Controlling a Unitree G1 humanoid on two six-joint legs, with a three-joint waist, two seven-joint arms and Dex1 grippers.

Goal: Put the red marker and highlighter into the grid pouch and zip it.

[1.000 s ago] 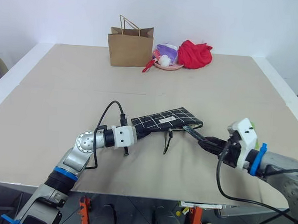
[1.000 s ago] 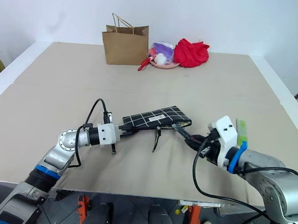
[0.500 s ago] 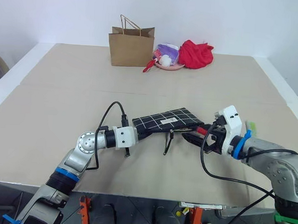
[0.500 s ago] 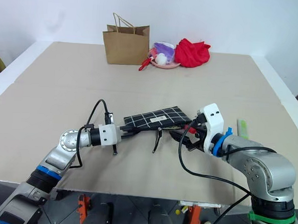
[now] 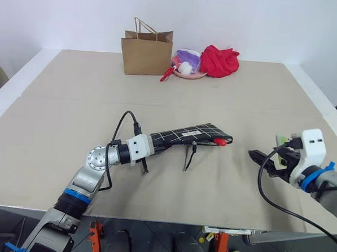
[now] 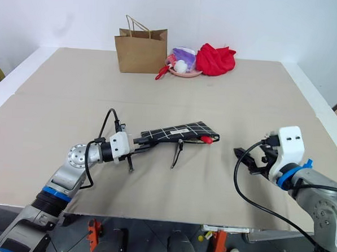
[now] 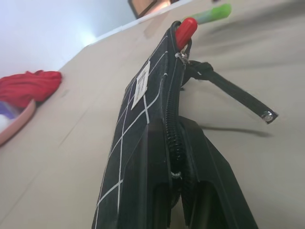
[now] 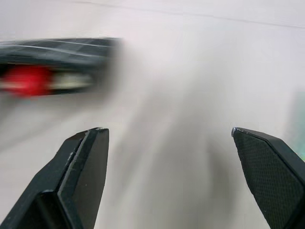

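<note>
Grid pouch (image 5: 192, 133) is lifted a little above the table (image 5: 57, 97), its left end pinched by the left gripper (image 5: 154, 143). Red marker (image 5: 218, 141) sticks out from its right end. Right gripper (image 5: 257, 160) is apart, jaws spread and empty. Highlighter (image 7: 212, 13) lies on the table beyond the pouch.

Beige table (image 5: 74, 93), white wall (image 5: 264, 24)

A brown paper bag (image 5: 146, 52) stands upright at the far edge of the beige tabletop (image 5: 74, 98), well beyond both grippers. Beside it sit a pink dish (image 5: 189, 74) holding small items and a crumpled red cloth (image 5: 220, 60).
</note>
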